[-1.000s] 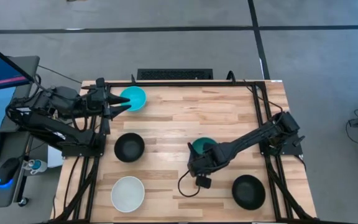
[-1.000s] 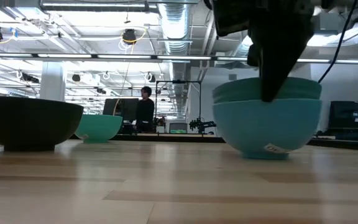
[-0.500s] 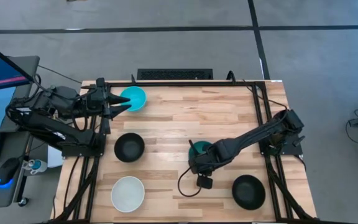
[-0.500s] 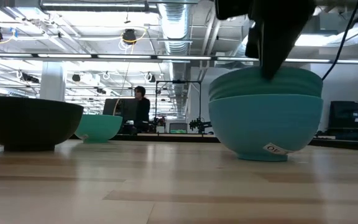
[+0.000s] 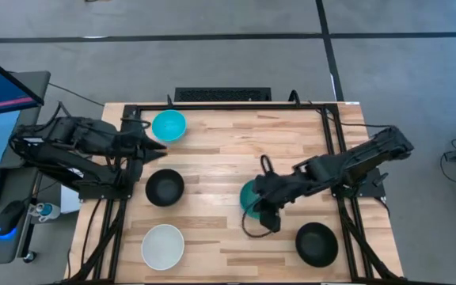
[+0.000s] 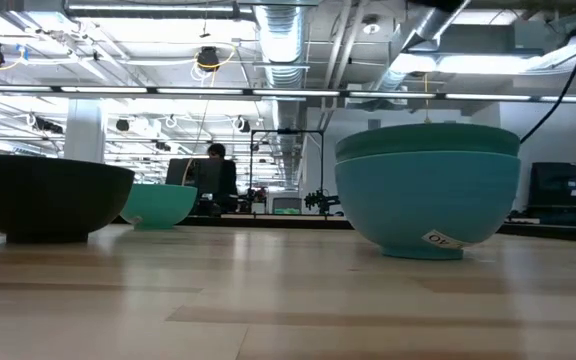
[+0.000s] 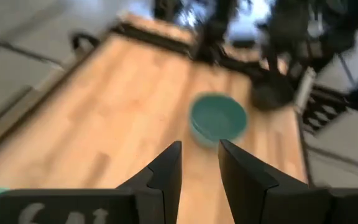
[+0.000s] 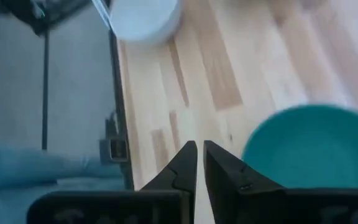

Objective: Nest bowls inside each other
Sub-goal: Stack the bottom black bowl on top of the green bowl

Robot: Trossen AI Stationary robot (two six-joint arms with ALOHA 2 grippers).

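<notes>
The right hand [image 5: 269, 207] is lifting off the nested teal bowls [image 5: 250, 196], fingers nearly pressed together (empty); the stack is sitting upright, mouths up, mid-tabletop [image 5: 220, 158].

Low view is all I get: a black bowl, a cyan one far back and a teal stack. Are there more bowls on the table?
Observer: Yes. The high view shows a white bowl on the left arm's side, alone near a table corner.
Operator: Any others?
Observer: A second black bowl stands alone on the right arm's side.
Operator: And where are the claws? I see none.
Observer: The right gripper is rising above the stack, empty, fingers nearly together. The left gripper is moving, slightly open, near its table edge.
</notes>
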